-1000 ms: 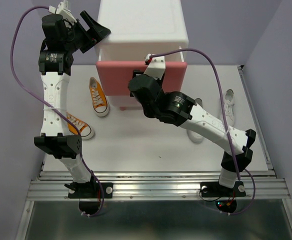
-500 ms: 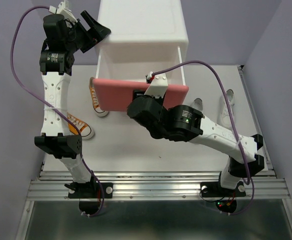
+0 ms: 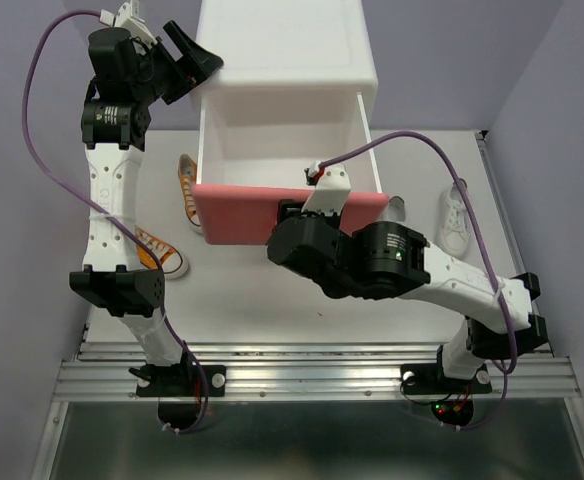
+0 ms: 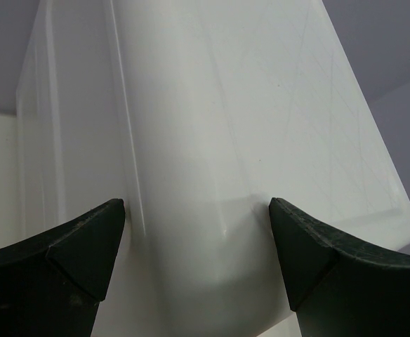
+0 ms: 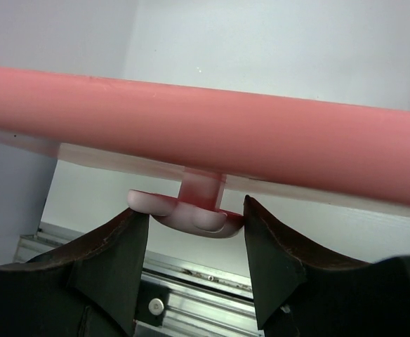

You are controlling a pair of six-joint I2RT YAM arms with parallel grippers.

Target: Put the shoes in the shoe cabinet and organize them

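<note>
While the shoe cabinet [image 3: 282,50] stands at the far side of the counter [image 3: 262,295], its top drawer [image 3: 237,212] sticks well out toward the arms. What shows of the drawer's inside is plain white wall & floor.

All four shoes lie on the counter, outside the cabinet:
- One orange sneaker [image 3: 189,185] is just left of the drawer, partly covered by it.
- The 2nd orange sneaker [image 3: 162,257] is nearer the bases, partly behind the left arm [image 3: 107,200].
- The white sneaker [image 3: 455,222] is well off to the right.
- The 2nd white sneaker [image 3: 397,206] is only a sliver past the right arm [image 3: 442,270].

The cabinet's lower part is hidden under the drawer.

The right end effector [image 5: 194,210] is closed on the drawer's knob [image 5: 187,214] below the pink front, one finger touching each side. The left end effector [image 4: 198,203] has jaws spread wide, straddling the cabinet's front left corner; can't tell if the fingers press on it. The nearest orange sneaker lies left of the right end effector, apart from it, & all the shoes are well apart from the left one.
</note>
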